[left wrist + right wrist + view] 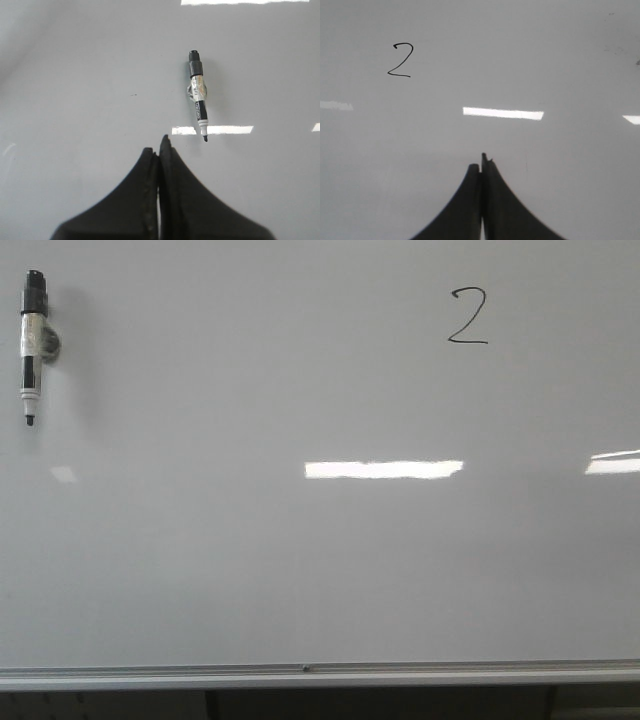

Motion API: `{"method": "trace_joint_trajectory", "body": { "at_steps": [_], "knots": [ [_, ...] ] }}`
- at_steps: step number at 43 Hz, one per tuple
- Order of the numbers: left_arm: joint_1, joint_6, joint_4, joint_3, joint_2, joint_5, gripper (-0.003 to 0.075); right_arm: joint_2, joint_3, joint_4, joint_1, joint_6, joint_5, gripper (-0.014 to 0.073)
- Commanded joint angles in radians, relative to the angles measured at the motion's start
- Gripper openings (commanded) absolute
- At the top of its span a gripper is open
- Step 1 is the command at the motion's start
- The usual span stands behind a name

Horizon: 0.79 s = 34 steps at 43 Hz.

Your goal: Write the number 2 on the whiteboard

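A thin black handwritten number 2 point(467, 317) stands right of the middle of the whiteboard point(300, 570). It also shows in the right wrist view point(400, 60). A black-and-white marker pen point(32, 344) lies uncapped at the far left of the board, tip toward the near edge; it also shows in the left wrist view point(198, 99). My left gripper point(159, 146) is shut and empty, above the board a short way from the marker's tip. My right gripper point(481, 162) is shut and empty, apart from the 2. Neither gripper shows in the front view.
The board's silver frame edge point(300, 675) runs along the near side. Bright ceiling-light reflections point(383, 469) lie across the middle of the board.
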Motion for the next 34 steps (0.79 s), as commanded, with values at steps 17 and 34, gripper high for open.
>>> {"method": "trace_joint_trajectory", "body": {
  "at_steps": [17,34],
  "knots": [
    [-0.005,-0.011,-0.001,0.035,-0.027,-0.080,-0.0020,-0.022,0.034,-0.016,-0.008,-0.002,-0.162,-0.0068],
    [-0.005,-0.011,-0.001,0.035,-0.027,-0.080,-0.0020,-0.023,0.048,0.103,-0.008,-0.054,-0.202,-0.0068]
  ]
}}
